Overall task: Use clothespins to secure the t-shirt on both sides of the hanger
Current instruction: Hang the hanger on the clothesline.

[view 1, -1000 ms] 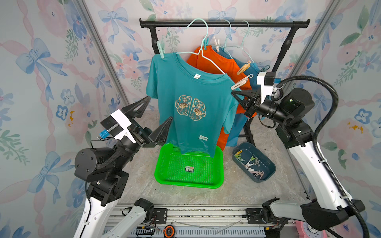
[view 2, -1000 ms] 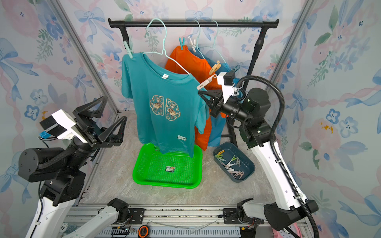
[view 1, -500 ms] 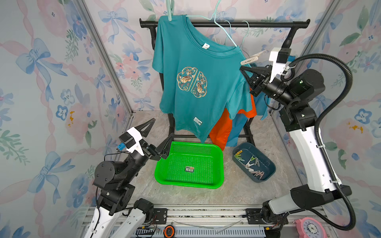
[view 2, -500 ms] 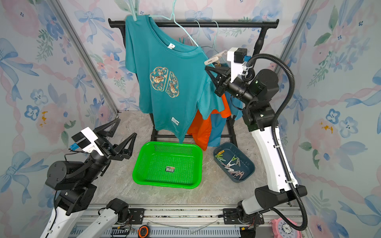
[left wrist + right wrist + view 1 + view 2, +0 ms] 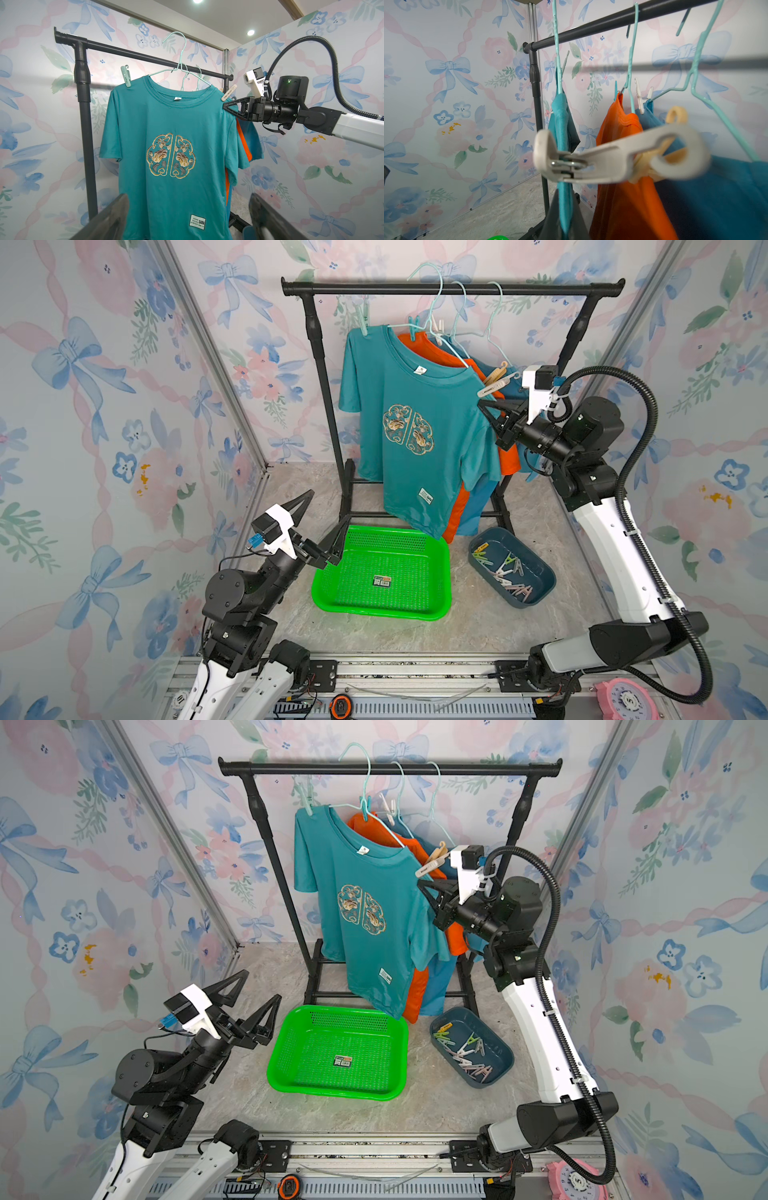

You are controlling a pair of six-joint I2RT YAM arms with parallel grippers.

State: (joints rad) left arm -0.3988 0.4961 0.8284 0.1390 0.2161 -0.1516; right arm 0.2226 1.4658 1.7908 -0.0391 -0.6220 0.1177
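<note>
T-shirt point(image 5: 145, 124) shoulder in tight-closed right pincer point(image 5: 224, 107); left pincer point(image 5: 329, 506) wide.

The counter point(image 5: 478, 635) lies open before the green basket point(image 5: 448, 572); the rack point(image 5: 322, 377) and teal t-shirt point(image 5: 415, 472) block behind.

Black clothes rack point(image 5: 453, 289) stands upper centre, on a marbled floor point(image 5: 478, 630). An orange shirt point(image 5: 510, 456) hangs from it, partly hidden. Bright green perforated basket point(image 5: 374, 612) at lower centre, a small label point(image 5: 382, 580) lying inside. Dark blue bin point(image 5: 538, 568) just right of it. Pink dial timer point(image 5: 623, 699) in the bottom right corner.
</note>
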